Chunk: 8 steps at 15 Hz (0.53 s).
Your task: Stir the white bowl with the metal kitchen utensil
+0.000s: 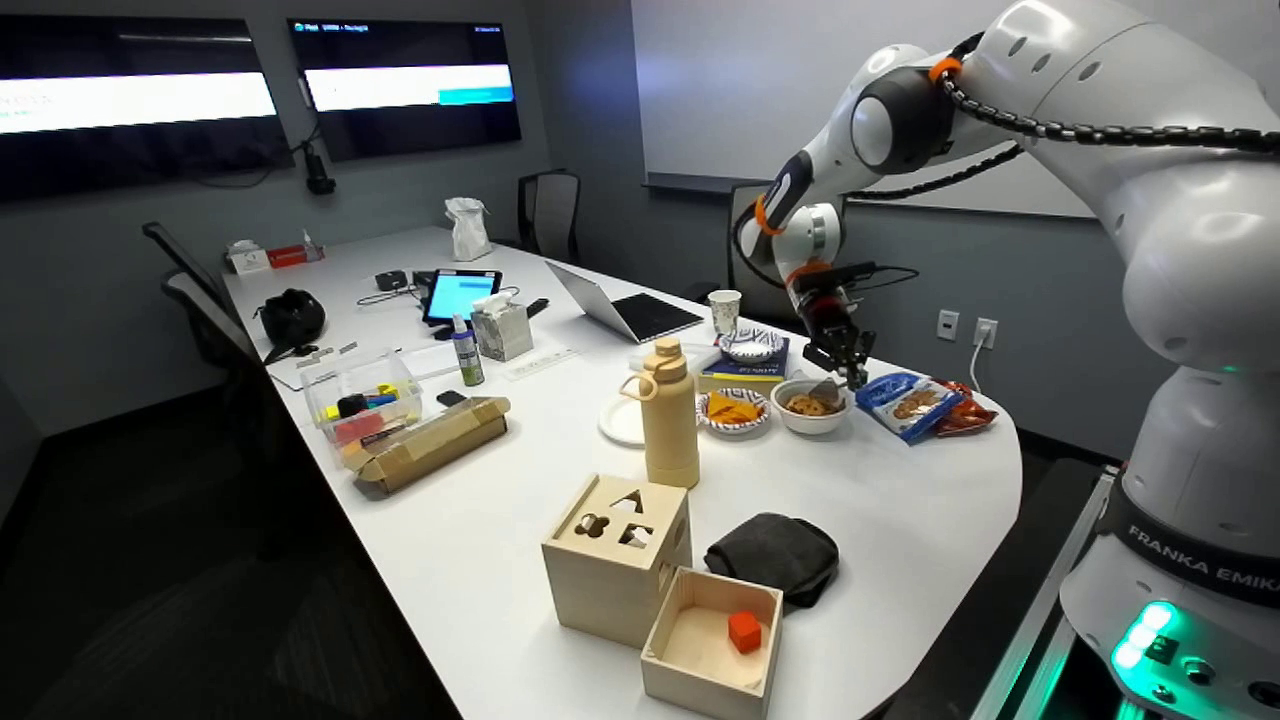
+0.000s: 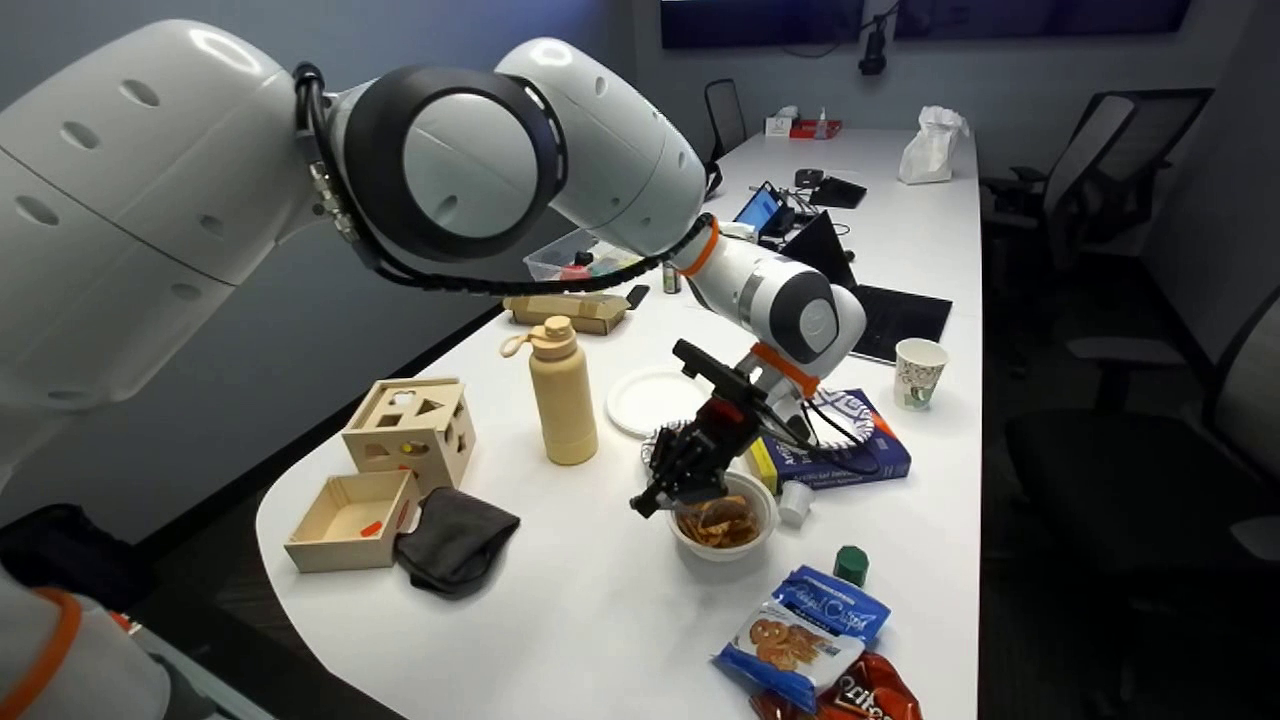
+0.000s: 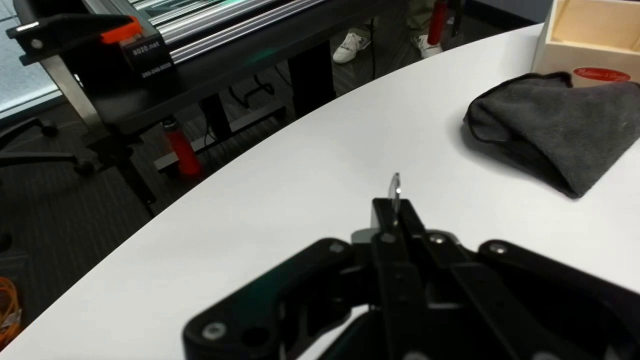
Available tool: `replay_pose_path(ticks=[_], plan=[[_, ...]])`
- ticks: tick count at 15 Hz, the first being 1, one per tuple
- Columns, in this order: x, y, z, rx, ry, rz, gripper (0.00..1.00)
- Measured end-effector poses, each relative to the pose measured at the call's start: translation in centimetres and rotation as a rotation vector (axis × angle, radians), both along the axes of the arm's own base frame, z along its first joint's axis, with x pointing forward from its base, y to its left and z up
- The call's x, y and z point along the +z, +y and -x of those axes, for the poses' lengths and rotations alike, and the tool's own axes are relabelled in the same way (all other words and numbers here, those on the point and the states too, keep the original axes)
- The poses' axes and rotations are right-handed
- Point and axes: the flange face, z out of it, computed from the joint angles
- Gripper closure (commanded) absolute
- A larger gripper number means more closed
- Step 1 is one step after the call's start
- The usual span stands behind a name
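The plain white bowl holds brown, chip-like pieces and stands upright on the table. It also shows in an exterior view, partly behind the gripper. My gripper is right at the bowl, a little above its rim. The metal kitchen utensil shows in the wrist view as a thin shiny edge between the closed fingertips. In an exterior view a greyish flat part of the utensil hangs over the bowl's contents. Whether it touches them I cannot tell. The bowl is out of the wrist view.
A patterned bowl with orange chips sits beside the white bowl. A book carries another patterned bowl. Also near are a small white cup, green cap, blue snack bag, tan bottle and dark cloth.
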Motion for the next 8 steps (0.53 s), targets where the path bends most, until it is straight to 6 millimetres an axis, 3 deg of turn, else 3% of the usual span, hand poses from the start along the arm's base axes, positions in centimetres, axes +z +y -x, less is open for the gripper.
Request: replay_pose_path(ticks=[8], plan=[[1.9,0.0,1.5,-0.017,0.075,-0.170,0.99]])
